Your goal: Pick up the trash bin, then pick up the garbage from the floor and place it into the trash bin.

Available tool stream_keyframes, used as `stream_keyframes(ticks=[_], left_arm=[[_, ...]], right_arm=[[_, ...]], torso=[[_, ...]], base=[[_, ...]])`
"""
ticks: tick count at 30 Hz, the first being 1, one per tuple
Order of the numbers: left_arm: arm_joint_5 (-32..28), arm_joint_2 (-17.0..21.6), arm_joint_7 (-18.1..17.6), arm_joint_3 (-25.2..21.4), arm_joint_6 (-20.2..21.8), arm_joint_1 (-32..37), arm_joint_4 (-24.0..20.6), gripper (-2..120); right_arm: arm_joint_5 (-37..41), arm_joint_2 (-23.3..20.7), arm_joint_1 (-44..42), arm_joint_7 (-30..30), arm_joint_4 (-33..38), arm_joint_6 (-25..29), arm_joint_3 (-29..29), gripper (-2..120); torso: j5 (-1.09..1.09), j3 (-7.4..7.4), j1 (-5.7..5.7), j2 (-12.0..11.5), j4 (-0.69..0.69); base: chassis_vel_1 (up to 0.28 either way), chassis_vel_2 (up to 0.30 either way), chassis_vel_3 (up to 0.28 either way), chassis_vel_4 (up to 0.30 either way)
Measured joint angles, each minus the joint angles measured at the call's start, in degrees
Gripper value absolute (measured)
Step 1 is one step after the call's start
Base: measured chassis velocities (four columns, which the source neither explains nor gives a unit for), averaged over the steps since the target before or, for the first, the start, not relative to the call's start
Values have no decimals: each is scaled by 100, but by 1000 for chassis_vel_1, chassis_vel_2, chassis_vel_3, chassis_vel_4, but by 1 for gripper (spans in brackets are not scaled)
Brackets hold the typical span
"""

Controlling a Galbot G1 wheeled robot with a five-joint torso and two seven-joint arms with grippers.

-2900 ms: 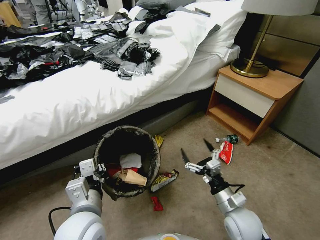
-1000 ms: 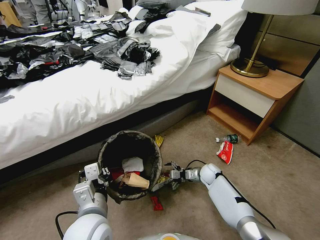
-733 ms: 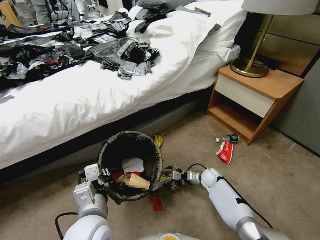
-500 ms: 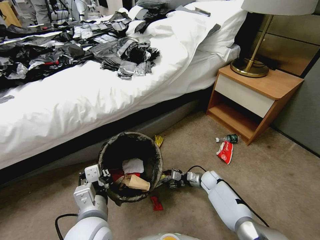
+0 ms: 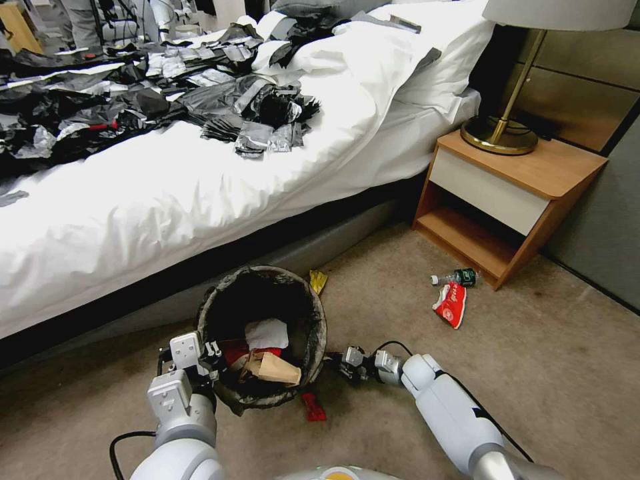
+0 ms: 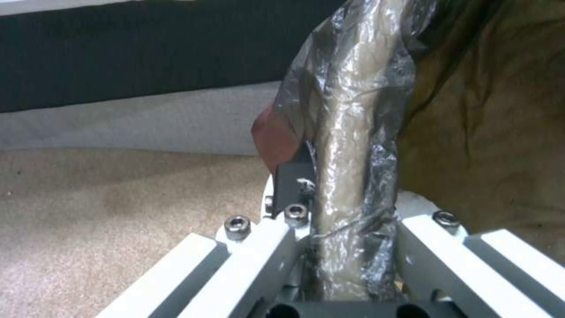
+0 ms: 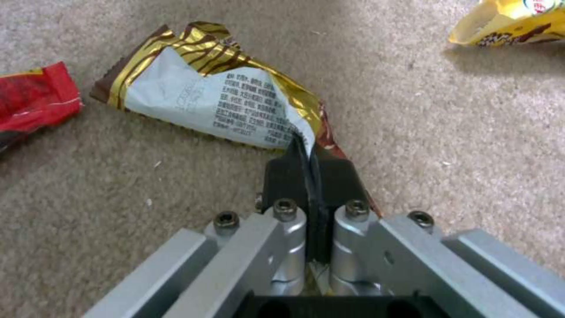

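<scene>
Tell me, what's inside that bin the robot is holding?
Inside the trash bin, held at its rim by the left gripper, lie a white tissue, a brown paper scrap and something red. Anything beneath them is covered.

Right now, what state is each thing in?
Trash bin: upright, part-filled, rim gripped.
Left gripper: shut on the bin's rim.
Right gripper: shut on the gold wrapper.
Gold wrapper: pinched, on carpet.
Small red wrapper: loose on carpet.
Bottle: lying on carpet.
</scene>
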Motion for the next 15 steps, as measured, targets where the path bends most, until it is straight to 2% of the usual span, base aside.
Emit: stream_keyframes(ticks=[5, 7, 8, 11, 12, 14, 15], left_arm=[[1, 20, 5, 5, -1, -17, 0, 0], [-15, 54, 6, 4, -1, -64, 17, 0], [-15, 54, 6, 4, -1, -64, 17, 0], [-62, 119, 7, 1, -2, -138, 80, 0], [-62, 119, 7, 1, -2, -138, 80, 0], [-101, 165, 7, 1, 0, -177, 91, 0], [-101, 165, 7, 1, 0, -177, 91, 0]], right_arm=[[342, -41, -169, 202, 307, 32, -19, 0], [880, -93, -393, 499, 751, -32, -36, 0], [880, -93, -393, 499, 751, -32, -36, 0], [1929, -218, -755, 1261, 1626, -239, -38, 0], [1929, -218, -755, 1261, 1626, -239, -38, 0], [2598, -336, -1020, 1831, 2266, -388, -32, 0], [2598, -336, -1020, 1831, 2266, -388, -32, 0]], torso=[[0, 0, 0, 0, 0], [0, 0, 0, 0, 0], [0, 0, 0, 0, 0], [0, 0, 0, 1, 0], [0, 0, 0, 1, 0], [0, 0, 0, 1, -1], [0, 0, 0, 1, -1]], base=[[0, 0, 0, 0], [0, 0, 0, 0], [0, 0, 0, 0], [0, 0, 0, 0], [0, 0, 0, 0], [0, 0, 0, 0], [0, 0, 0, 0]])
